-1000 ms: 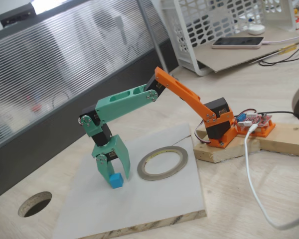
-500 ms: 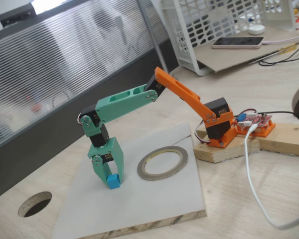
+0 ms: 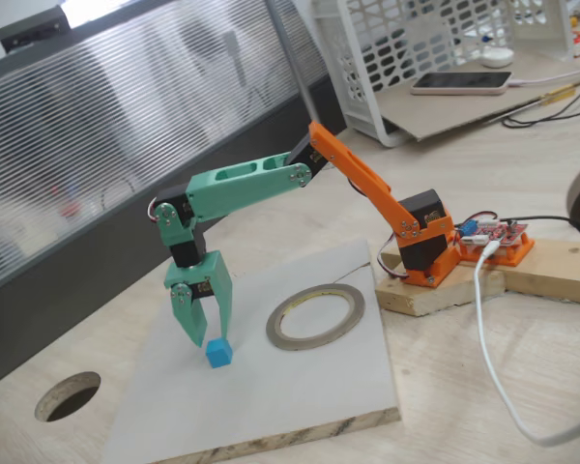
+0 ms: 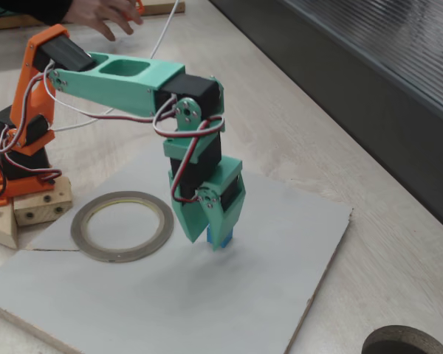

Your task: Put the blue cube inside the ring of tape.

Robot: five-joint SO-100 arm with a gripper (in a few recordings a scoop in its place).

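The blue cube [image 3: 219,354] lies on the white board [image 3: 300,406], left of the ring of tape [image 3: 304,343] and outside it. My green gripper [image 3: 209,338] points straight down just above the cube, its jaws a little apart and its fingertips level with the cube's top. Seen from the other side, the gripper [image 4: 213,242] covers most of the cube [image 4: 223,237], which shows as a blue sliver at the tips. The ring [image 4: 122,254] lies flat to the left there, with nothing inside it.
A dark round hole [image 3: 68,396] is cut in the table off the board's corner. The orange arm base [image 3: 430,256] stands on wooden blocks, with a white cable [image 3: 488,338] beside it. A white basket [image 3: 416,48] is at the back. A person's hand [image 4: 96,15] shows at the top edge.
The gripper went down around the cube, then rose a little and drew slightly left with its jaws parted. The cube stayed on the board at about the same spot.
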